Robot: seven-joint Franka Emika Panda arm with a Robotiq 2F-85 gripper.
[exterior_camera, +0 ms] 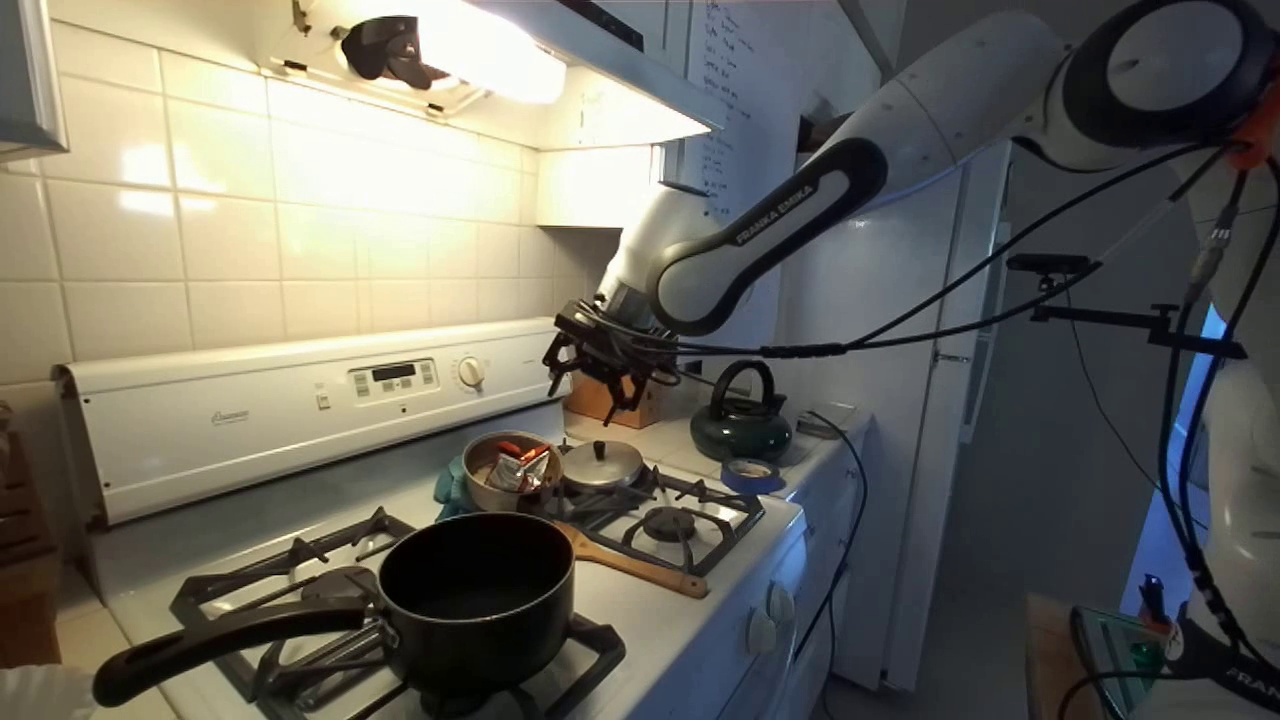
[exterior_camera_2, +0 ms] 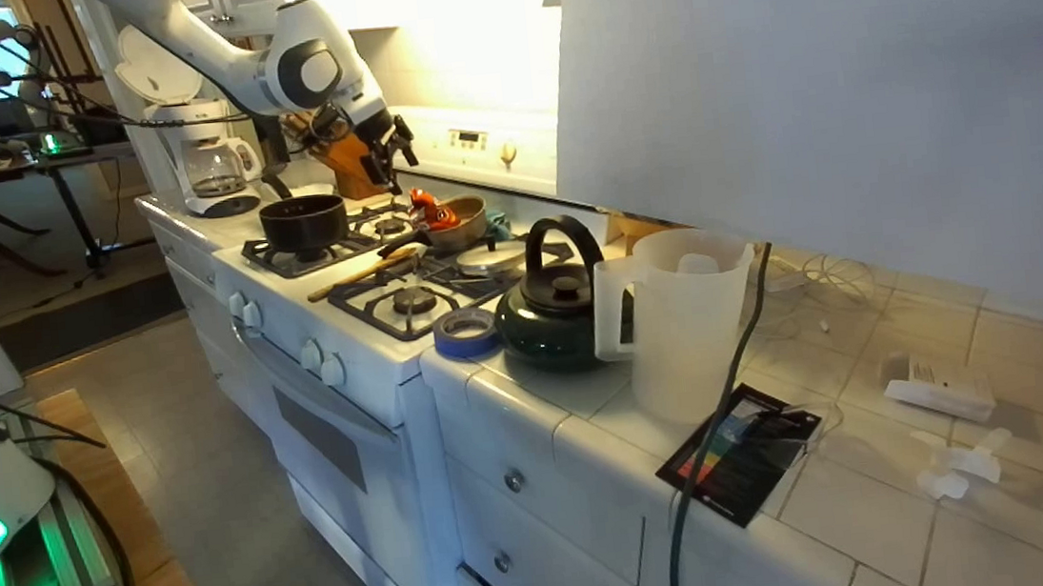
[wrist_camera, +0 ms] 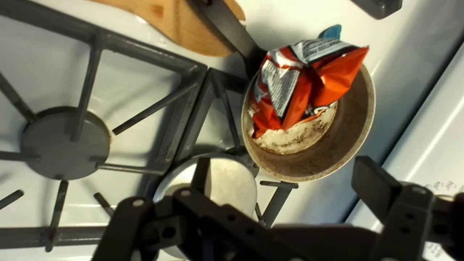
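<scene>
My gripper (exterior_camera: pixel 583 395) is open and empty in the air above the back of the stove; it also shows in an exterior view (exterior_camera_2: pixel 403 172) and in the wrist view (wrist_camera: pixel 284 177). Nearest below it is a small light-brown pan (wrist_camera: pixel 348 119) with a dark handle. A crumpled red and silver packet (wrist_camera: pixel 308 79) stands up in the pan, above its rim; it shows in both exterior views (exterior_camera: pixel 522 465) (exterior_camera_2: pixel 432 211). A silver lid (wrist_camera: pixel 232 181) with a black knob (exterior_camera: pixel 600 450) lies beside the pan. A wooden utensil (exterior_camera: pixel 640 570) lies between the burners, partly under the pan's handle.
A black saucepan (exterior_camera: pixel 475 640) stands on a front burner, its handle sticking out. A dark green kettle (exterior_camera_2: pixel 562 318), blue tape roll (exterior_camera_2: pixel 466 332) and plastic pitcher (exterior_camera_2: pixel 688 334) stand on the counter. The stove's back panel (exterior_camera: pixel 290 410) and the range hood (exterior_camera: pixel 640 85) border the arm.
</scene>
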